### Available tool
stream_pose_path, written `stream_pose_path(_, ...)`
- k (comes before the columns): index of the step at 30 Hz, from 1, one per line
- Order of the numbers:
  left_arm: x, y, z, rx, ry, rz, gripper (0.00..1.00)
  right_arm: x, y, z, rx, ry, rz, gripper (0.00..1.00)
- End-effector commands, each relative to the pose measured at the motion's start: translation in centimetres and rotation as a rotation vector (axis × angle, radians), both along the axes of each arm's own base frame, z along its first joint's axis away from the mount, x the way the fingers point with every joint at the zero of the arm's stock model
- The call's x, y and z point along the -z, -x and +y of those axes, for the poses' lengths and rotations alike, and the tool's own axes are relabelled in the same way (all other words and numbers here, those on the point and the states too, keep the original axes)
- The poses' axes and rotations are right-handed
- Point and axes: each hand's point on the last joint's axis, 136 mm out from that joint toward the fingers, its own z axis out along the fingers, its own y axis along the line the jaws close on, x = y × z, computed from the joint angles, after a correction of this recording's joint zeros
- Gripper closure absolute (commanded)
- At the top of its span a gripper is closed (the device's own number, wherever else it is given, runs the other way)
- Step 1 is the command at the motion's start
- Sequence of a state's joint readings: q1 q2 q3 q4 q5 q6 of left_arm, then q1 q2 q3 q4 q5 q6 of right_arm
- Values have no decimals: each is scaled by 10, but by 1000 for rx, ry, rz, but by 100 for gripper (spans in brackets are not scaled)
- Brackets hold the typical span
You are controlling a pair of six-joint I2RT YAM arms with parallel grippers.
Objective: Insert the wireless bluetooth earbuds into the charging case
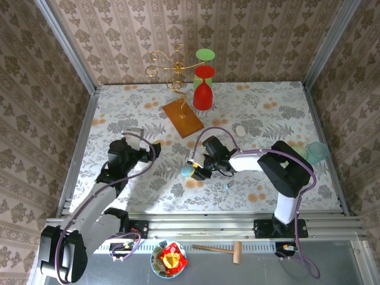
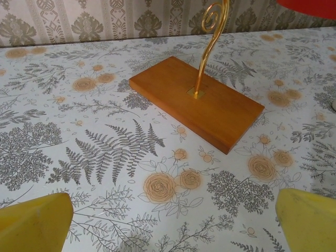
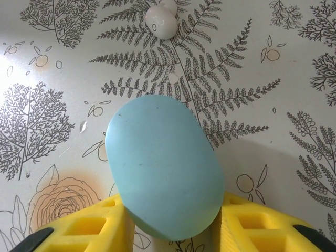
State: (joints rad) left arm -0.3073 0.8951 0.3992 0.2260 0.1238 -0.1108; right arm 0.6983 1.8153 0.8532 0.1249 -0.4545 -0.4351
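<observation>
Near the middle of the desk, your right pincer (image 1: 193, 171) brackets the light-blue case (image 3: 163, 168), with one yellow finger (image 3: 118, 220) on each long flank at its rear end. No gap shows on either side, but you cannot tell whether the pads are truly pinching it. The case's long axis runs nearly along the pincer's reach, skewed a little to its left. Two white earbuds (image 3: 161, 21) lie touching each other on the desk straight ahead, beyond the case's far tip and apart from it. That line, from pincer to case to earbuds, is what your next move turns on, I judge. Your left pincer (image 2: 173, 226) is spread wide, facing the wooden base (image 2: 197, 102) toward the far edge. The right arm is clearly the nearer one. Open desk lies around the case, and the edges are well off.
</observation>
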Motion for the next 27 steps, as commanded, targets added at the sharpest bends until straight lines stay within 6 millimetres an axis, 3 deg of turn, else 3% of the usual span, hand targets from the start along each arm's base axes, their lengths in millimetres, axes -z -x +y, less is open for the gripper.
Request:
stream_pose_path(1, -2, 0, -4, 23, -5, -38, 0, -5, 14, -7, -4, -5, 33, 62)
stream_pose_path(5, -1, 2, -7, 39, -4, -58, 0, -6, 15, -11, -4, -6, 34, 53)
stream_pose_path(7, -2, 2, -7, 43, -4, -65, 0, -1, 16, -11, -12, 10, 41, 42)
stream_pose_path(12, -2, 3, -8, 47, -5, -71, 0, 4, 8, -5, -17, 17, 37, 40)
stream_pose_path(21, -1, 7, -7, 46, -9, -69, 0, 9, 8, -4, -32, 38, 59, 57)
stream_pose_path(25, -4, 6, -10, 62, -8, -90, 0, 1, 13, -6, -23, 20, 62, 67)
stream_pose_path(27, -9, 8, -24, 132, -29, -139, 0, -9, 13, -7, -7, -3, 52, 67)
